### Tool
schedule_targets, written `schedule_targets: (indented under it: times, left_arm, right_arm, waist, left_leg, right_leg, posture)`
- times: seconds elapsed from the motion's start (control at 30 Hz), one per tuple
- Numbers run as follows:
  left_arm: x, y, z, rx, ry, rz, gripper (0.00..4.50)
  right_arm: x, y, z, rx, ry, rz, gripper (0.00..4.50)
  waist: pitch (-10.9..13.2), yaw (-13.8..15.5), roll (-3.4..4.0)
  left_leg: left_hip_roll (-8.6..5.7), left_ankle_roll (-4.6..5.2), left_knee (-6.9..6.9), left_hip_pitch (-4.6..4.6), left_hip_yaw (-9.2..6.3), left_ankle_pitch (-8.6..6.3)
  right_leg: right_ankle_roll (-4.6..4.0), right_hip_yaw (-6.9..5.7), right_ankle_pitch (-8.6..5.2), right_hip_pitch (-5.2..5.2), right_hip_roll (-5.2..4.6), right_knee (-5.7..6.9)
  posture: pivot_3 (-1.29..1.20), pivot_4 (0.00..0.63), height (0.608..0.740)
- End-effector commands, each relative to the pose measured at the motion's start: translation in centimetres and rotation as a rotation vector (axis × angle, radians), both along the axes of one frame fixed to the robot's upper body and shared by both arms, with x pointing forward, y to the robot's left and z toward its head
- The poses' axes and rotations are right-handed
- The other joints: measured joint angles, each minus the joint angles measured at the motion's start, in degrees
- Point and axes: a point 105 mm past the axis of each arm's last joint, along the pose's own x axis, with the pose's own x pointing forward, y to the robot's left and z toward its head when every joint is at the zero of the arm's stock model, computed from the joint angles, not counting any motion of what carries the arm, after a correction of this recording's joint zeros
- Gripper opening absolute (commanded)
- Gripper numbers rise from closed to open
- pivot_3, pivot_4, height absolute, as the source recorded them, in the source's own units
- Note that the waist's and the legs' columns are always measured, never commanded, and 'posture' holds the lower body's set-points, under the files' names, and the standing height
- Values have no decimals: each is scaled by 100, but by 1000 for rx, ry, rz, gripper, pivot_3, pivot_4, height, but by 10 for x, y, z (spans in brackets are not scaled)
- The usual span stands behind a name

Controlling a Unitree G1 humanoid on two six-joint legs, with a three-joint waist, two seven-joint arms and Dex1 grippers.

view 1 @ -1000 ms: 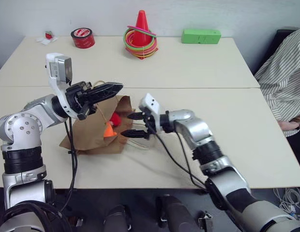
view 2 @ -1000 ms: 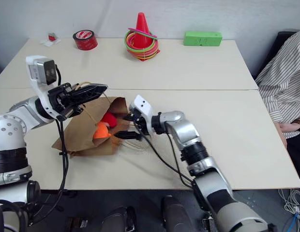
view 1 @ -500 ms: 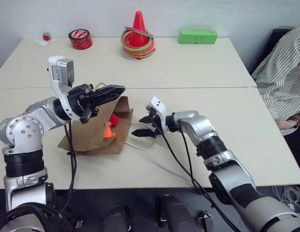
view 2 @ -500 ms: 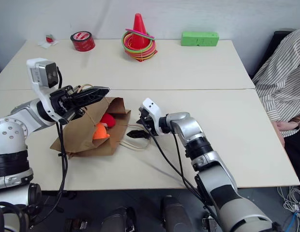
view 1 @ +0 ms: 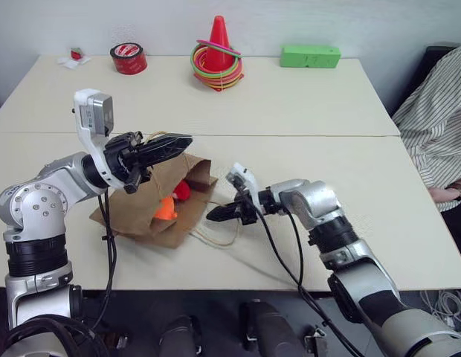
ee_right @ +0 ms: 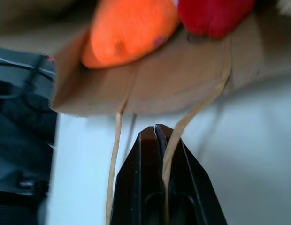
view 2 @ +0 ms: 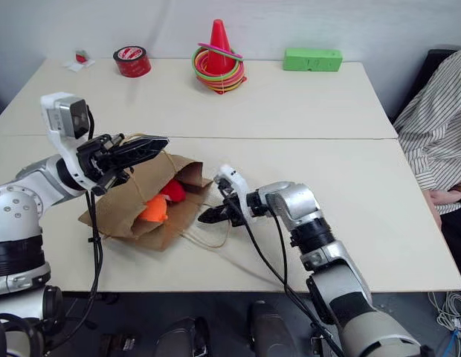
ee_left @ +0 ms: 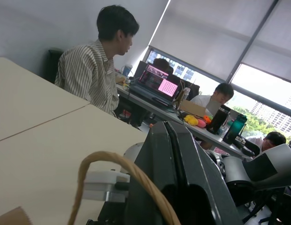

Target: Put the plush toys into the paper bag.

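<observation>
the right gripper [view 2: 208, 216] has its jaws pressed together low over the pale counter [view 1: 349, 186], just at the mouth of the flat brown kraft paper bag [view 1: 145, 212]; in the right wrist view the lower tan twisted-cord handle [ee_right: 192, 112] runs right alongside the shut tips, though whether it is actually pinched cannot be told. both plush toys already sit in the bag's open mouth: the bright orange lumpy one [view 2: 152, 210] nearest the edge, the smaller rounded red one [view 2: 173, 190] touching it and a little deeper. the left gripper [view 1: 160, 146] holds the upper cord handle [ee_left: 112, 173] looped around its shut jaws, lifting the top lip so the mouth gapes

judged from this, the job is nearly done; the care now is to keep the upper lip raised while raising the lower cord handle too, lifting slowly so the bag does not slide or the toys roll back out

further off on the counter, well apart from the bag, stand a red cone ringed with coloured hoops [view 1: 216, 52], a red roll of tape [view 1: 128, 58] and a green rectangular block [view 1: 310, 55]. a person in a striped shirt [view 1: 439, 111] sits at the right edge, and the left wrist view shows an office with people at desks by bright windows
</observation>
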Motion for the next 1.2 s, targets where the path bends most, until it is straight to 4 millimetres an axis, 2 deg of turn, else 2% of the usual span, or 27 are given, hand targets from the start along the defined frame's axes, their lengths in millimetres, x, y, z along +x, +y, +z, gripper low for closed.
schedule_targets:
  times: [0.03,0.1,0.2,0.27,0.33,0.47,0.63,0.73,0.83,1.03,1.13,1.2]
  left_arm:
    - [-7,3,15,-19,-81,-1,0]
    - [-6,6,18,-37,-92,10,0]
    - [4,10,20,-61,-121,77,0]
    - [15,13,17,-49,-154,145,0]
    - [17,10,15,-45,-175,148,0]
    - [19,3,11,-47,-198,134,0]
    - [18,-4,2,9,-205,108,0]
    - [14,-9,1,19,-195,59,0]
    - [15,-14,-1,73,-205,51,536]
    - [12,-9,-2,200,-274,30,2401]
    - [14,2,-2,270,-299,57,3380]
    - [9,10,-5,312,-304,42,4003]
  right_arm:
    - [-18,-12,50,189,15,20,32]
    - [-31,-27,88,310,9,42,32]
    - [-42,-52,130,381,-53,45,32]
    - [-43,-66,149,377,-120,15,32]
    - [-41,-73,160,358,-163,-13,32]
    - [-34,-79,167,350,-186,-51,32]
    - [-21,-88,145,313,-180,-140,32]
    - [-9,-106,137,286,-224,-249,32]
    - [-26,-111,136,262,-228,-171,596]
    - [-53,-125,141,269,-286,-55,2695]
    - [-53,-135,141,238,-393,-77,3791]
    - [-51,-147,142,221,-425,-117,4480]
  waist:
    - [0,24,0]
    - [1,51,1]
    - [2,98,3]
    - [2,107,3]
    - [1,111,2]
    - [0,89,1]
    - [0,91,1]
    - [1,97,2]
    - [2,109,2]
    - [2,91,3]
    - [2,99,2]
    - [2,94,2]
  left_leg:
    - [0,0,-1,-1,0,0]
    - [1,1,-2,-3,0,0]
    - [1,2,-2,-4,-3,-1]
    - [-2,5,-1,-4,-7,-3]
    - [-7,9,-7,-3,-7,-4]
    - [-14,13,-29,-5,0,-5]
    - [-7,9,-57,-6,7,-2]
    - [-8,11,-57,-13,9,-3]
    - [-13,15,-56,-14,10,-5]
    - [-10,12,-53,-8,10,-3]
    - [-11,12,-53,-9,8,-3]
    - [-13,12,-53,-8,10,-3]
  right_leg:
    - [0,0,0,0,0,-4]
    - [0,0,0,-2,0,-3]
    - [0,-2,0,-2,0,-4]
    - [0,-6,0,1,-3,-11]
    - [0,-7,0,4,-5,-21]
    - [3,-2,2,2,-8,-45]
    - [4,-2,2,-3,0,-69]
    - [6,-2,3,-5,-4,-77]
    - [11,-2,4,-4,-8,-81]
    - [11,0,5,-2,0,-73]
    - [11,-1,5,-1,0,-76]
    - [12,0,5,-1,-1,-77]
  posture:
    - [0,150,740]
    - [0,150,740]
    - [0,150,740]
    - [0,150,740]
    - [0,150,740]
    - [0,150,740]
    - [0,150,740]
    - [0,150,740]
    - [0,150,740]
    - [0,150,740]
    - [0,150,740]
    - [0,150,740]
